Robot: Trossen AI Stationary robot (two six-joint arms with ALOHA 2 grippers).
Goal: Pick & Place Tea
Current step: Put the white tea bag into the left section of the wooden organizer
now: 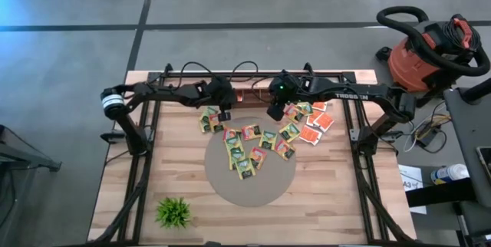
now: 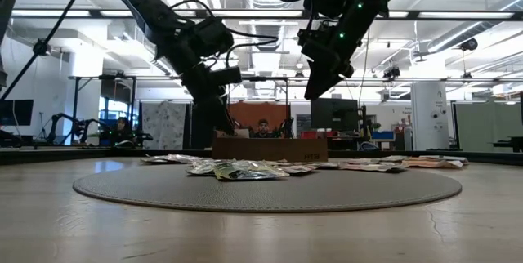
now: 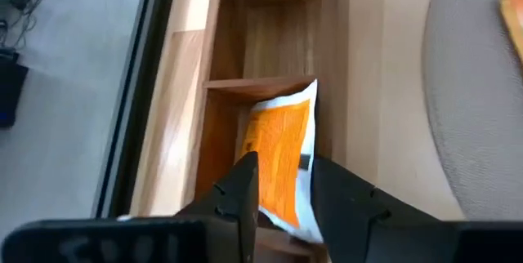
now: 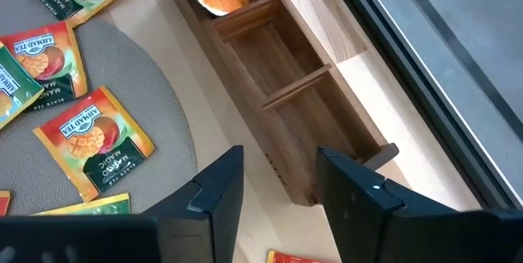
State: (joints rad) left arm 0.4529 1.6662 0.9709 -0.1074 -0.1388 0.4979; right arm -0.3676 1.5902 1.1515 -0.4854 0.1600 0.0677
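Several tea sachets (image 1: 249, 147) lie flat on the round grey mat (image 1: 253, 189) and beside it, yellow-green ones (image 4: 94, 140) and orange ones (image 1: 314, 124). A wooden box (image 1: 245, 100) with open compartments stands at the table's far edge. My left gripper (image 3: 286, 202) is open over one compartment, slanting down. An orange sachet (image 3: 282, 144) stands on edge in that compartment and shows through the gap between the fingers, which hide its lower part. My right gripper (image 4: 278, 189) hangs open above the table between mat and box (image 4: 278, 59), holding nothing. My left gripper has its fingers (image 3: 245, 189) on either side of the orange sachet's near part (image 3: 286, 189), coming from above at a slant. The fingers themselves hide the spot, so I cannot tell whether they touch it. The sachet leans inside the box compartment.
A small green plant (image 1: 174, 212) stands near the table's front left. A red shop vacuum (image 1: 430, 47) is off the table's far right corner. People sit in the room behind the table in the low view (image 2: 263, 128). Bare wood lies in front of the mat.
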